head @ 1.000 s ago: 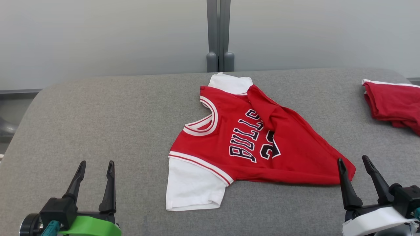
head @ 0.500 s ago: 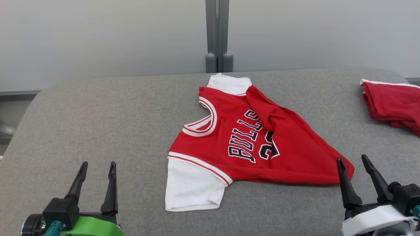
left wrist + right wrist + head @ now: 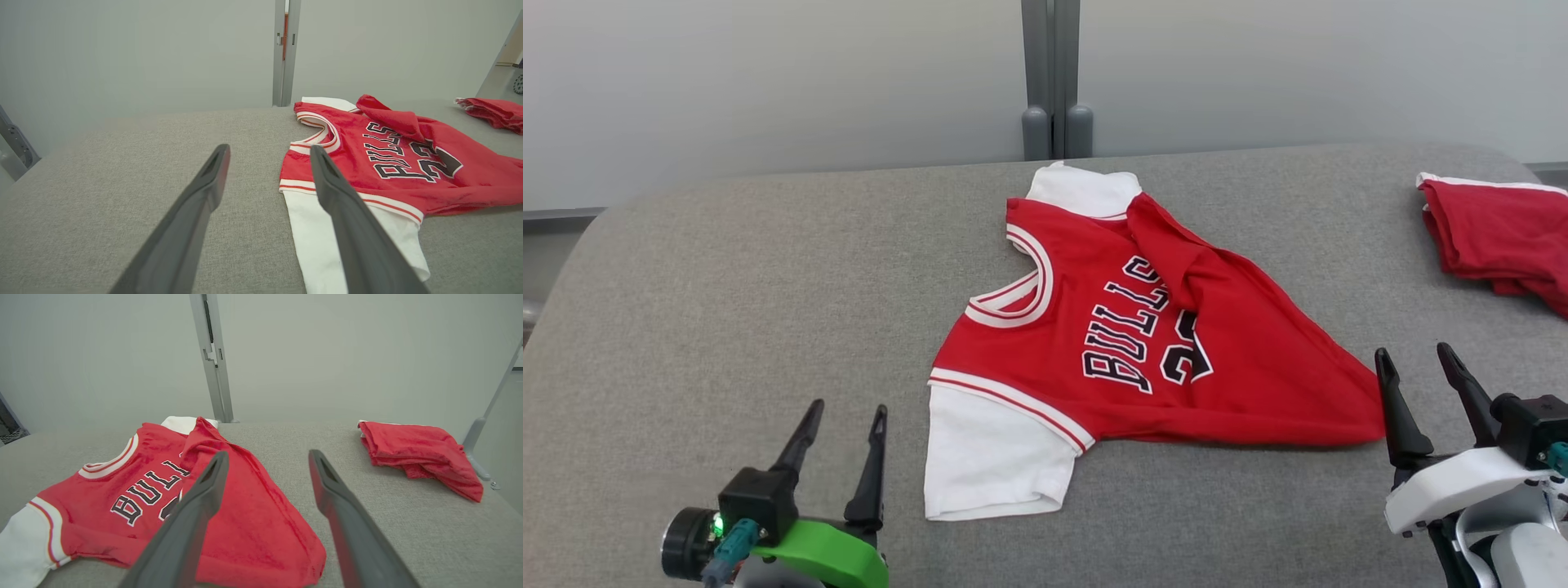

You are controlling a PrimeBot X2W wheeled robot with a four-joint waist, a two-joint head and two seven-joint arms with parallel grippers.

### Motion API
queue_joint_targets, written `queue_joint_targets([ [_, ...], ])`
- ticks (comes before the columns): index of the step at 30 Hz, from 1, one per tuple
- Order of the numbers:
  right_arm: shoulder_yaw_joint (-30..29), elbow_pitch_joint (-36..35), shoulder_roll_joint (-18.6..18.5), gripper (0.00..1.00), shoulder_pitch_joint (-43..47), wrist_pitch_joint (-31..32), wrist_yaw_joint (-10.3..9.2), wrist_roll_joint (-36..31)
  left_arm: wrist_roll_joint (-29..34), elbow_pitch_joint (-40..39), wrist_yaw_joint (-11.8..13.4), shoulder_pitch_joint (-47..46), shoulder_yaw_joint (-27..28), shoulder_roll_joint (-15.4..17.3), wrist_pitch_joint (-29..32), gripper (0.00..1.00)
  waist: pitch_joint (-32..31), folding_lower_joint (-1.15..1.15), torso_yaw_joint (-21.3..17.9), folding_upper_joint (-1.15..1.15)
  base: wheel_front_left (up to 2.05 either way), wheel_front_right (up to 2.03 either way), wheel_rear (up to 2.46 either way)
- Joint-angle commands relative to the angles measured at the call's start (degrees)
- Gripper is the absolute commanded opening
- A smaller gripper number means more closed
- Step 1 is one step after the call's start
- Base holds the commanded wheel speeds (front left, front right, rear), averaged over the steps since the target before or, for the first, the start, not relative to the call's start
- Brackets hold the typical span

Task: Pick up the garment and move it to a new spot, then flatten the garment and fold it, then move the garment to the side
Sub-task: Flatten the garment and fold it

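While jaws are spread with nothing held: left gripper (image 3: pixel 848 406) near white sleeve (image 3: pixel 992 457), right gripper (image 3: pixel 1411 351) just beside red hem corner (image 3: pixel 1364 408).
Jersey (image 3: pixel 1127 359): left crumpled mid-table (image 3: pixel 727 286), flap folded over chest.
Grasp: sleeve and hem edges are best pinched low and lifted together.
Change: left gripper is brought nearer sleeve; view is shifted slightly.

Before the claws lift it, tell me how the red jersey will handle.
Probably floppy: the jersey lies limp, with one flap already folded over its lettering, so it should drape and sag from any pinch point. Likely light, being thin cloth lying close to the table. It may drag rather than slide on that rough grey cover.
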Motion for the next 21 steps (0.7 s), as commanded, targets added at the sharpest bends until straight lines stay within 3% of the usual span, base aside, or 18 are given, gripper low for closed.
queue_joint_targets([
  [1,0.0,1.4,-0.5,1.00,-1.2,-0.4,-0.08,-0.2,0.1,1.1,-0.2,-1.0,-0.7,-0.2,-0.4,1.00,0.9,0.00,-0.3,0.00,0.00,0.00,0.00],
  [21,3.2,32.5,-3.1,1.00,-14.4,-4.0,-0.08,2.2,-3.4,25.4,-1.1,-9.5,-10.2,-3.7,-4.0,1.00,9.2,0.00,-0.1,0.00,0.00,0.00,0.00],
])
